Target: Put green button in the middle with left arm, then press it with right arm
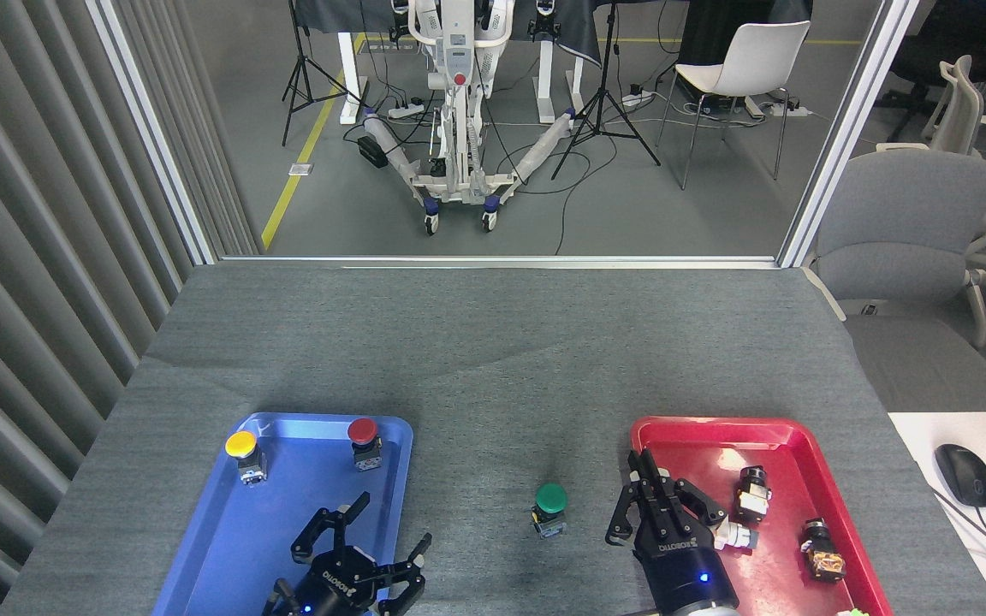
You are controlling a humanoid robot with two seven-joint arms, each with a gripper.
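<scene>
While the green button (550, 508) is standing upright on the middle (493, 376), on the bare grey cloth between the blue tray (228, 547) and the red tray (810, 547), the placing step is looking finished and the pressing step is coming up. The left gripper (365, 547) is hanging over the near right part of the blue tray with its fingers spread apart and nothing between them, well apart from the button. The right gripper (649, 494) is sitting over the left edge of the red tray, just beside the button, with its fingers drawn together to a narrow point (they are gripping nothing that I can see).

The next move, as I judge it, is calling for the right arm to shift left until the closed fingertips are lying over the green cap, then to push straight down; an off-centre push is risking tipping the small base on the soft cloth.

Both arms are being cut off by the lower edge of the view, so the wrists are mostly out of sight. The button's base is small and dark, and its markings are hard to read. Several small parts are lying in the red tray, one partly hidden behind the right gripper, and I cannot tell what they are. A yellow button (241, 446) and a red button (363, 432) are standing at the far end of the blue tray
</scene>
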